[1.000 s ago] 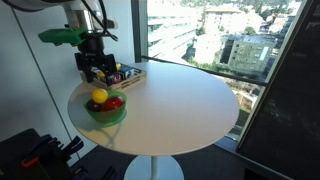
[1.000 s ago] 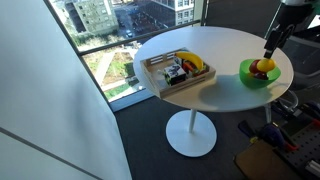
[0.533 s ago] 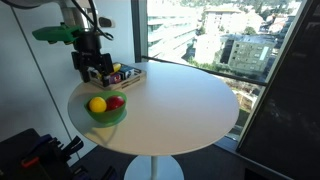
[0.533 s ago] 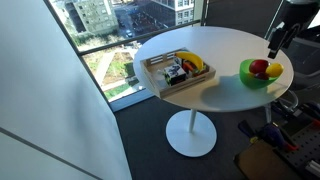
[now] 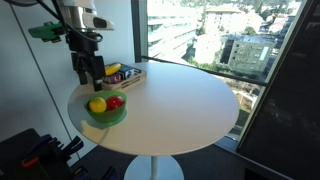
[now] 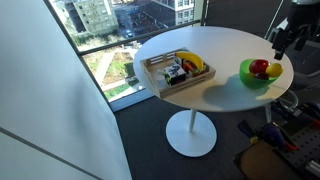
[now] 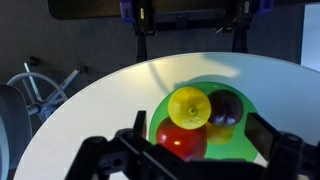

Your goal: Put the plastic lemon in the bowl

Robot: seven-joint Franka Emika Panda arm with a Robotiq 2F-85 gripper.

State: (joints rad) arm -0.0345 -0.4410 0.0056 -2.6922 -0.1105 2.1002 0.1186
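Note:
The plastic lemon (image 5: pixel 96 104) lies in the green bowl (image 5: pixel 106 117) with red fruit, near the round white table's edge. It shows in both exterior views (image 6: pixel 274 70) and in the wrist view (image 7: pixel 188 107), resting on top of the other fruit in the bowl (image 7: pixel 164 110). My gripper (image 5: pixel 88 76) hangs above and behind the bowl, open and empty. It also shows in an exterior view (image 6: pixel 281 44); its fingers frame the bowl in the wrist view (image 7: pixel 205 150).
A wooden tray (image 6: pixel 160 78) of toys stands on the table (image 5: pixel 180 100) by the window. It also shows in an exterior view (image 5: pixel 128 72), just behind my gripper. A floor-to-ceiling window runs behind the table. Clamps and gear sit on a dark bench beside the table (image 5: pixel 40 155).
My gripper has moved mostly sideways above the bowl, open, leaving the lemon lying in it. The lemon has come down onto the other fruit.

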